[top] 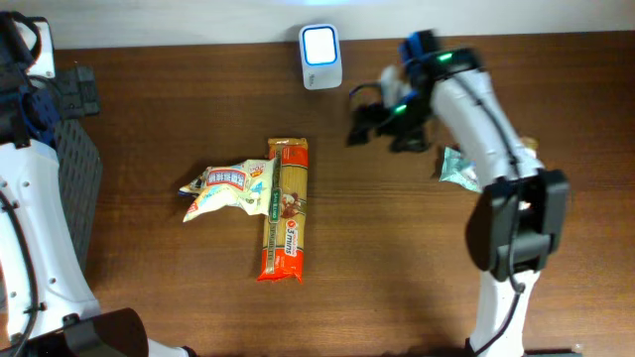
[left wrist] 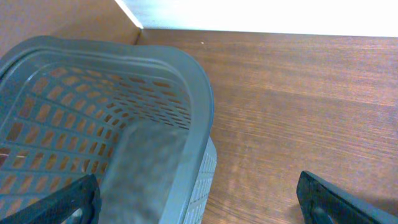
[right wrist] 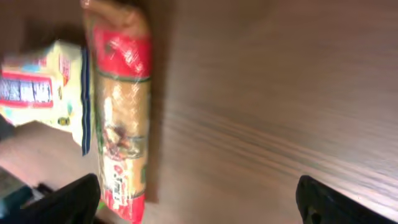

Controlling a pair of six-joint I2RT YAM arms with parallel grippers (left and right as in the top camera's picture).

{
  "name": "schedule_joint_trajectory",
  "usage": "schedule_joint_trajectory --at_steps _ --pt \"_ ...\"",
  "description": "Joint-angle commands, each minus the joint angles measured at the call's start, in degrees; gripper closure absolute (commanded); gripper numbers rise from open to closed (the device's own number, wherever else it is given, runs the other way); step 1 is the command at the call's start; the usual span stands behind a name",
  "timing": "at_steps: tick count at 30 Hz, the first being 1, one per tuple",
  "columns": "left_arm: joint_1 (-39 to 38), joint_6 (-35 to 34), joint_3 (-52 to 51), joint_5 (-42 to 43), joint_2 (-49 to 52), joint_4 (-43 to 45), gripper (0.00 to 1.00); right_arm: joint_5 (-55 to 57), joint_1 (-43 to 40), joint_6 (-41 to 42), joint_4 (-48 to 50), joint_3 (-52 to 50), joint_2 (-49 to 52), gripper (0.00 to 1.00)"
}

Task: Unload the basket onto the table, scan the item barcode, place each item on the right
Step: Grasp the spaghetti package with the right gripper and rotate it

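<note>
Red pasta packet lies mid-table, long axis running far edge to near edge, a snack bag touching its left side; the right gripper, fingers wide apart and empty, hangs to its right toward the far edge, nearer than the left arm.

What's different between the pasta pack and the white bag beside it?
The pasta pack is long, narrow and red-orange; the white bag is shorter, wider, white and yellow. The pasta pack lies straight and flat; the white bag looks crumpled. Both lie on the table, edges touching.
</note>
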Motion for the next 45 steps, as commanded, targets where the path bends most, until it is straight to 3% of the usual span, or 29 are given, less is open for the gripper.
schedule_joint_trajectory --at_steps 1,4,9,17,19,20,25,28,31,36,43,45 --pt "0.24 0.5 0.68 0.2 -0.66 0.04 0.01 -1.07 5.88 3.63 4.79 -6.05 -0.11 0.04" --pt "0.24 0.5 0.68 0.2 -0.66 0.04 0.01 -1.05 11.82 8.63 14.12 -13.07 -0.11 0.1" --pt "0.24 0.5 0.68 0.2 -0.66 0.04 0.01 -0.59 18.01 18.69 29.31 -22.43 -0.11 0.31" --pt "0.24 0.5 0.68 0.2 -0.66 0.04 0.01 -0.61 19.65 25.64 38.1 -30.51 -0.11 0.6" --pt "0.24 0.5 0.68 0.2 -0.66 0.04 0.01 -0.09 20.13 25.59 38.53 -30.58 -0.13 0.89" --pt "0.24 0.5 0.68 0.2 -0.66 0.04 0.01 0.07 20.11 25.59 38.49 -30.58 -0.13 0.96" --pt "0.24 0.5 0.68 0.2 -0.66 0.04 0.01 0.94 16.48 18.43 34.36 -30.29 -3.98 0.96" --pt "0.24 0.5 0.68 0.2 -0.66 0.04 0.01 8.04 12.98 12.87 26.56 -28.96 -11.23 0.96" --pt "0.24 0.5 0.68 0.2 -0.66 0.04 0.01 22.01 11.26 11.82 17.03 -25.68 -16.98 0.96" --pt "0.24 0.5 0.68 0.2 -0.66 0.04 0.01 47.36 11.58 12.07 4.98 -22.03 -15.82 0.96" --pt "0.24 0.5 0.68 0.2 -0.66 0.04 0.01 45.22 15.23 11.82 5.4 -21.77 -9.88 0.96" --pt "0.24 0.5 0.68 0.2 -0.66 0.04 0.01 44.15 18.78 11.82 8.74 -21.77 -9.6 0.8"
